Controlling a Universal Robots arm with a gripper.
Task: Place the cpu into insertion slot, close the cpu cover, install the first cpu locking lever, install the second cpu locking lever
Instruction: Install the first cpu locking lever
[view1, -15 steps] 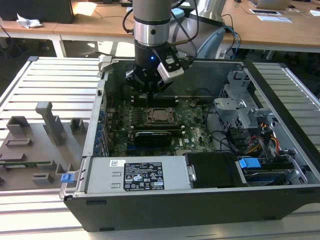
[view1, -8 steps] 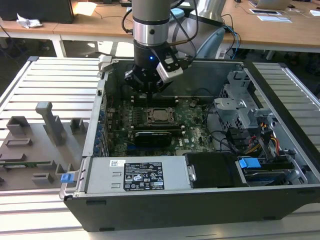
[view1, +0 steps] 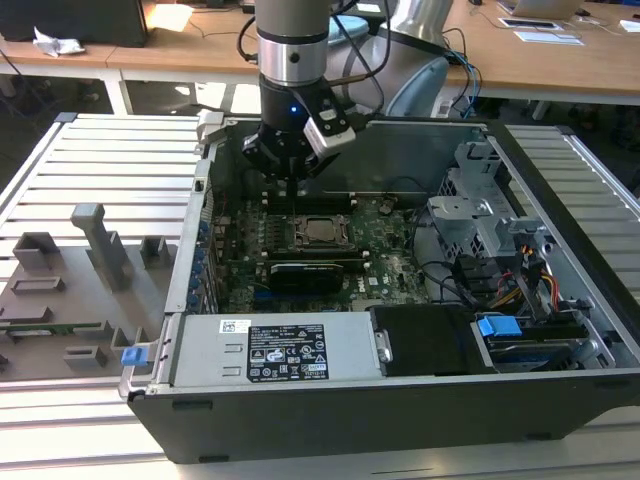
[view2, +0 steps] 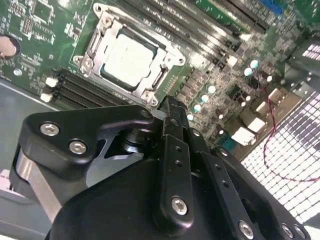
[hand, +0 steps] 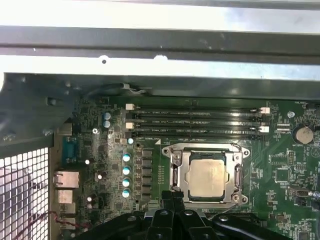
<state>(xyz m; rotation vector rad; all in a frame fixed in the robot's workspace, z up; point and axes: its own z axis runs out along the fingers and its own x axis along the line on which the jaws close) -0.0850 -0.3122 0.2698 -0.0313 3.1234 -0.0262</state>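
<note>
My hand (view1: 293, 188) hangs inside the open metal computer case (view1: 560, 290). Its black fingers (view2: 170, 135) are together, and there is nothing between them.

In the exterior view my hand is near the chip (view1: 322, 229), at about 11 o'clock from it and a little above the board.

The chip is a small flat square with a dull silver-grey top. It lies flat in the square black socket (hand: 185, 176). The thin metal cover (hand: 205, 149) lies down flat over it. The cover is a shiny frame with a big square window, and the chip's smooth top shows through it. I cannot tell how the locking levers sit.

The green board (hand: 285, 170) around the socket is bumpy with tiny parts. Long thin black slots (hand: 195, 122) run in a row beside the socket, and small round pale-blue caps (hand: 126, 175) stand in a line near it.

In the exterior view a long black card (view1: 305, 272) sits at 6 o'clock from the chip. The case stands on a grey ribbed metal worktop (view1: 110, 160).
</note>
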